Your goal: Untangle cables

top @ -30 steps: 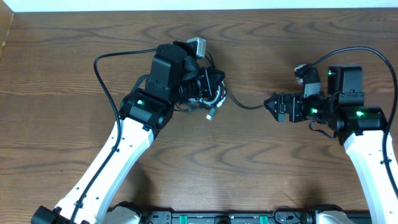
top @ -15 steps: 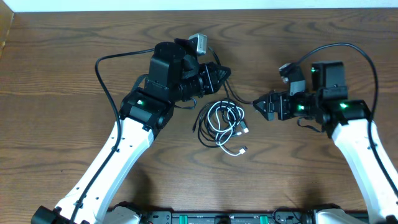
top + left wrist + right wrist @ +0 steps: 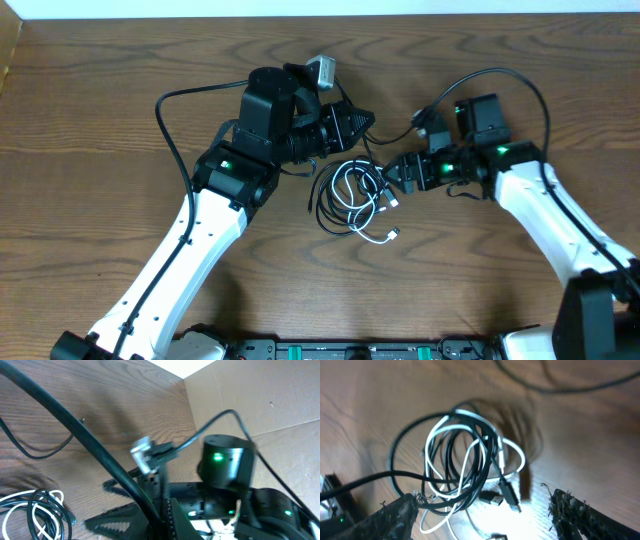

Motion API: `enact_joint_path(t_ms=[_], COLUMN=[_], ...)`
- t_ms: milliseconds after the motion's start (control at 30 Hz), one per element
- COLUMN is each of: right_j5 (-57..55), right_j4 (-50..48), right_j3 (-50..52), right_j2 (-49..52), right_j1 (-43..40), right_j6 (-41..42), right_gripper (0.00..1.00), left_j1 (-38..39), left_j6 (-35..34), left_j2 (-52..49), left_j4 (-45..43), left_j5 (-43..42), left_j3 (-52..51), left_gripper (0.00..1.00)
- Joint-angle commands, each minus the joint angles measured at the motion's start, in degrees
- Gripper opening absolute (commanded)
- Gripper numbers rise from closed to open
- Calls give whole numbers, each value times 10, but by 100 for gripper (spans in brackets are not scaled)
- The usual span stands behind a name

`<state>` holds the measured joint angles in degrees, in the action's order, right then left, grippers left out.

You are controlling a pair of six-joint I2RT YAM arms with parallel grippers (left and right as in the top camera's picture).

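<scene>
The cables (image 3: pixel 352 200) lie in a loose coil on the table, a white cord looped through thin black ones, with plug ends at the lower right. My left gripper (image 3: pixel 364 119) hovers just above and behind the coil, with its jaws shut on a black cable. This cable crosses the left wrist view, and the coil (image 3: pixel 30 515) shows at the lower left. My right gripper (image 3: pixel 394 174) is open at the coil's right edge. In its wrist view the right gripper (image 3: pixel 485 520) has fingers wide apart around the coil (image 3: pixel 465 460).
A thin black cord (image 3: pixel 372 152) runs from the coil up between the two grippers. Thick black arm wires (image 3: pixel 170 110) arc over the table beside each arm. The table's far edge (image 3: pixel 320 14) meets a white wall. A cardboard panel (image 3: pixel 260 400) stands behind the right arm.
The bundle has dropped from my left gripper onto the table and spread into a coil. My right arm has moved left up to the coil's right edge.
</scene>
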<state>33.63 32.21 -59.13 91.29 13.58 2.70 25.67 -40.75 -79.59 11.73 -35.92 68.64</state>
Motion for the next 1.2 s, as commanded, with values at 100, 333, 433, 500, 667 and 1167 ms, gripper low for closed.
enact_joint_path(t_ms=[100, 333, 433, 500, 667, 1167], right_j5=[54, 83, 79, 72, 52, 38], right_j4=[15, 39, 29, 13, -44, -76], right_j3=[-8, -7, -7, -7, -7, -8], right_j2=[14, 6, 17, 25, 45, 57], right_j1=[15, 22, 42, 56, 80, 81], right_j6=[-88, -267, -331, -355, -360, -300], right_gripper=[82, 84, 73, 68, 62, 1], left_j1=[-1, -26, -35, -38, -38, -38], left_j6=[-5, -21, -36, -36, -36, -35], left_j2=[15, 15, 15, 15, 15, 15], left_j4=[-5, -3, -3, -3, -3, -2], left_j5=[3, 9, 9, 9, 7, 18], left_j3=[10, 10, 10, 10, 10, 10], left_gripper=[7, 8, 7, 7, 7, 8])
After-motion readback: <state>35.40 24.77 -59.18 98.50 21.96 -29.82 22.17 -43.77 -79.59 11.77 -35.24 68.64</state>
